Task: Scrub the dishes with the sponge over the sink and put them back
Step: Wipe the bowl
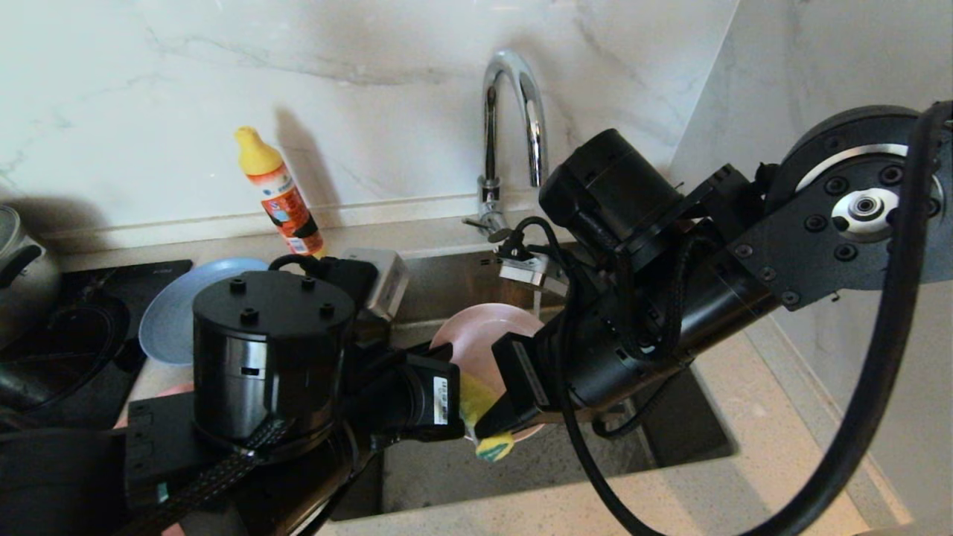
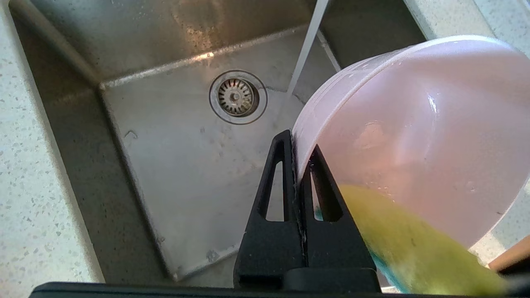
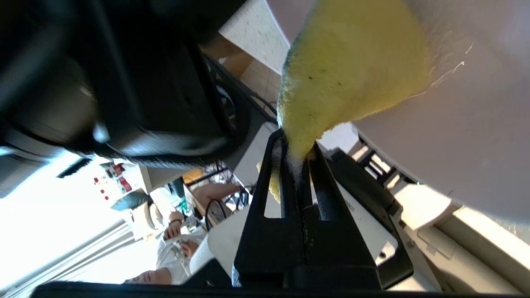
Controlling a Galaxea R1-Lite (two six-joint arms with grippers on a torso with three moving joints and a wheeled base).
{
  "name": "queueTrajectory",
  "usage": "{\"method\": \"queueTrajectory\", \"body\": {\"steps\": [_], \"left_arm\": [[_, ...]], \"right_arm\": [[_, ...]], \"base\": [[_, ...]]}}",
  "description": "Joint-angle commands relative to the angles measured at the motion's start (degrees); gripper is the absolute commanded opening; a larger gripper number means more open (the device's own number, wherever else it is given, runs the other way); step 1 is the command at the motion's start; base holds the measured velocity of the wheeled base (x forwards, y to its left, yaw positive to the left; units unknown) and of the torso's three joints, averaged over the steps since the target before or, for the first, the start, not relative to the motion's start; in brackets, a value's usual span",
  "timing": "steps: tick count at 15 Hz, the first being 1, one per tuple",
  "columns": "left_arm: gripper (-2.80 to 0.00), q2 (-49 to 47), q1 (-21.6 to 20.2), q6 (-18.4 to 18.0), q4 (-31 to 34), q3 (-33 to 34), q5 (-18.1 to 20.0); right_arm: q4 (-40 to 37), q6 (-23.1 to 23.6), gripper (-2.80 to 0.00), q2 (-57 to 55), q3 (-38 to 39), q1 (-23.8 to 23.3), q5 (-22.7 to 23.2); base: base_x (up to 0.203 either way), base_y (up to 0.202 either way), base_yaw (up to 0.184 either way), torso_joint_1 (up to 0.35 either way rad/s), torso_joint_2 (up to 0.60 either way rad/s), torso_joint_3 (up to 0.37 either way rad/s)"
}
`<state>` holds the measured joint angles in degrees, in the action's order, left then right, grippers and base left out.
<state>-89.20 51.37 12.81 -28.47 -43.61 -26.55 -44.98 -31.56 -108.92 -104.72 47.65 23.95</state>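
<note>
Over the sink [image 2: 186,165] my left gripper [image 2: 299,142] is shut on the rim of the small pale pink bowl [image 2: 414,136], which it holds tilted on its side. In the head view the bowl [image 1: 484,335] shows between both wrists. My right gripper [image 3: 296,142] is shut on one end of the yellow sponge [image 3: 352,70]. The sponge's free end lies against the bowl's inner wall [image 3: 476,145]. Its green side [image 2: 393,269] shows at the edge. A thin stream of water [image 2: 308,45] falls from the tap [image 1: 514,97] beside the bowl.
The grey-blue plate [image 1: 175,309] lies on the counter left of the sink, with a salmon-pink edge [image 1: 173,390] showing under my left arm. An orange bottle [image 1: 279,193] stands at the wall. A steel pot [image 1: 18,260] sits on the black hob [image 1: 89,313]. The drain [image 2: 236,96] lies below.
</note>
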Motion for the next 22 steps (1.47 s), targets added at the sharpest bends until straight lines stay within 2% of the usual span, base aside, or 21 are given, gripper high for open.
{"method": "queueTrajectory", "body": {"steps": [1,10,15,18,22], "left_arm": [[-2.8,0.17,0.03,0.2,-0.18,0.29,-0.17],[-2.8,0.17,0.04,0.37,-0.27,1.34,-0.17],[-2.8,0.08,-0.22,0.37,-0.27,1.07,-0.35],[-2.8,-0.23,-1.34,0.37,-0.27,0.7,-0.29],[-2.8,-2.97,-4.38,0.51,0.68,-2.47,0.13]], "right_arm": [[-0.28,-0.17,-2.8,-0.55,-1.64,-0.42,0.13],[-0.79,-0.19,-2.8,4.42,-3.26,-7.37,0.13],[-2.45,-0.17,-2.8,8.86,0.6,-8.6,0.22],[-2.47,-0.05,-2.8,12.92,3.73,-10.17,0.14],[-4.57,0.33,-2.8,17.64,4.36,-14.63,0.19]], "base": [[0.0,0.0,0.0,0.0,0.0,0.0],[0.0,0.0,0.0,0.0,0.0,0.0],[0.0,0.0,0.0,0.0,0.0,0.0],[0.0,0.0,0.0,0.0,0.0,0.0],[0.0,0.0,0.0,0.0,0.0,0.0]]}}
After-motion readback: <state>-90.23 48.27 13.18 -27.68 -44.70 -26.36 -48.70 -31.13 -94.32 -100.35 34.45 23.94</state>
